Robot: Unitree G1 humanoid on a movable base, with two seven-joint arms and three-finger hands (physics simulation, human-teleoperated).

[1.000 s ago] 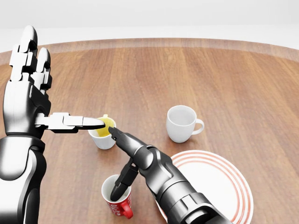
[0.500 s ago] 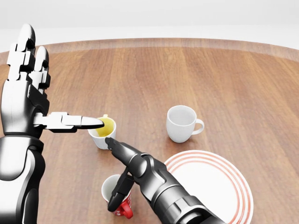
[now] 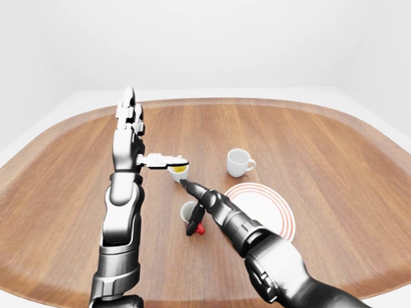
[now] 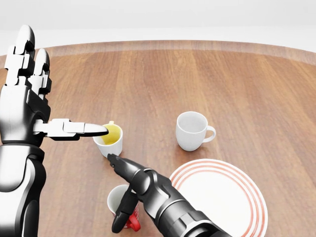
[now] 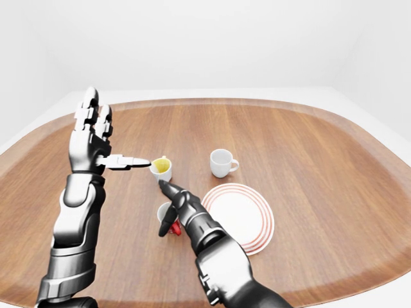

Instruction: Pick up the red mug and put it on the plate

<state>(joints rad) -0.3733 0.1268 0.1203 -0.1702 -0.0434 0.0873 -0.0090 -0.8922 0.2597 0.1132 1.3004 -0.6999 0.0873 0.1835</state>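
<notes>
The red mug [image 4: 117,197], white inside, stands upright near the bottom of the head view, its handle [image 4: 133,224] toward the bottom edge. My right hand [image 4: 116,193] is open over it: one finger [image 4: 114,161] points up-left past the rim, and another [image 4: 120,217] hangs down across the mug's mouth and outer wall. No fingers close round the mug. The white plate with red rings [image 4: 256,207] lies just right of the mug. My left hand [image 4: 54,89] is raised and open at the left, its thumb [image 4: 94,129] reaching over a yellow-lined mug.
A white mug with a yellow inside [image 4: 112,140] stands above the red mug, under my left thumb. An empty white mug [image 4: 191,129] sits above the plate. Everything rests on a large wooden table [image 3: 308,135].
My right hand has slid toward the bottom-left of the head view. Its lower finger has come from inside the red mug to across its rim and outer wall. The left hand barely moved.
</notes>
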